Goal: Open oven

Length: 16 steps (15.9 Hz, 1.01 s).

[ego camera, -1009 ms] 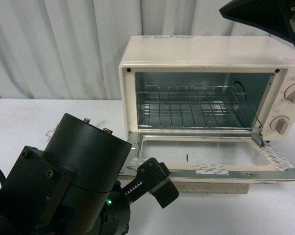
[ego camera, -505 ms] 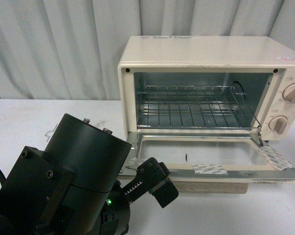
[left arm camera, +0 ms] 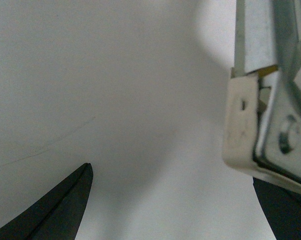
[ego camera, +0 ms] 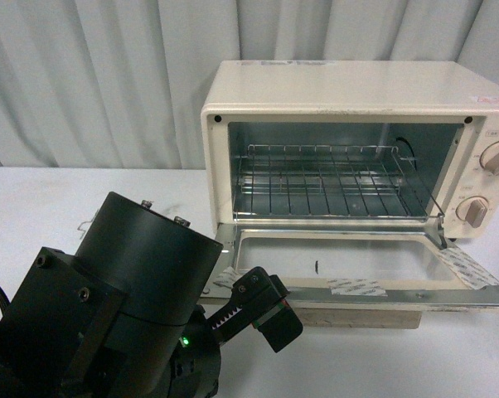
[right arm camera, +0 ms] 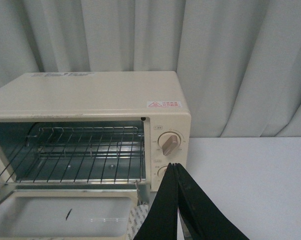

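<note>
- White table [ego camera: 50, 199] and a pale pleated curtain [ego camera: 92, 75] behind it fill the left of my front view.
- The left arm [ego camera: 125, 307] bulks up low in the near-left corner. The left gripper [ego camera: 262, 311] sits just at the near-left corner of the dropped door [ego camera: 341, 257].
- On the left wrist view its two dark fingers [left arm camera: 65, 210] are spread wide, nothing between them but bare table. The cream end of the handle [left arm camera: 240, 125] lies right beside one finger; I cannot tell whether they touch.
- The oven [ego camera: 349, 91] stands right of centre on the table, backed against the curtain. Its door lies flat, fully down, glass facing up, with the handle along its near edge.
- White tape [ego camera: 357, 288] is stuck along the door's front rim.
- A wire rack [ego camera: 332, 178] sits level inside the cavity.
- Two beige knobs [ego camera: 498, 157] are stacked on the right-hand panel.
- The right gripper [right arm camera: 175, 170] shows on its own wrist view only: fingers pressed together, pinching nothing, clear of the oven and facing the knob side.
</note>
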Available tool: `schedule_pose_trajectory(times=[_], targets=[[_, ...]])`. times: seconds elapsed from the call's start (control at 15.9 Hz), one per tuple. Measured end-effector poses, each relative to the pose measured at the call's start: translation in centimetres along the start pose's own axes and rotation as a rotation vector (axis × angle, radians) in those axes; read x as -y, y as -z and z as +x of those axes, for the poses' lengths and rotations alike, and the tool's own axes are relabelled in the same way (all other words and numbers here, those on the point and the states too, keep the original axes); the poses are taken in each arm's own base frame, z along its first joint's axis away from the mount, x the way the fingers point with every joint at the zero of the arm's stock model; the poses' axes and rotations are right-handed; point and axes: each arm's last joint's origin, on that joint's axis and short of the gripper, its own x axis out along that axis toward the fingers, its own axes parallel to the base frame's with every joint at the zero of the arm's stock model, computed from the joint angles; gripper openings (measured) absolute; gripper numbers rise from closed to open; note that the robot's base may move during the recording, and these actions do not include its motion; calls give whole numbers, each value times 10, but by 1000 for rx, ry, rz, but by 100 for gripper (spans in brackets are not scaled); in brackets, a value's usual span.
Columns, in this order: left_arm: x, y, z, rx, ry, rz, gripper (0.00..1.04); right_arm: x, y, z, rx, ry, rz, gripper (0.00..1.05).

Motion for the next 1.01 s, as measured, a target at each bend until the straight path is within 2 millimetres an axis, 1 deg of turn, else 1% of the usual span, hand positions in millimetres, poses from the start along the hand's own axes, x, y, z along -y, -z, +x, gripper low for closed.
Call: schedule_pose_trajectory(times=[0.19,0.25,0.63,0.69,0.76,0.88,1.01], targets=[[0,0,0,0,0,0,98,13,7,-13,1,12,1,2],[0,0,0,1,0,0,98,14,9,-17,3,21,3,2],[0,0,0,1,0,0,98,13,17,-35,10,5,3,2],[0,0,0,0,-1,0,98,13,22,-37,29,5,4,2],[0,0,0,1,-1,0,98,13,26,-39,-5,4,4,2],[0,0,0,1,0,0,98,13,22,-45,26,5,4,2],[0,0,0,0,-1,0,98,13,22,-51,19,5,4,2]])
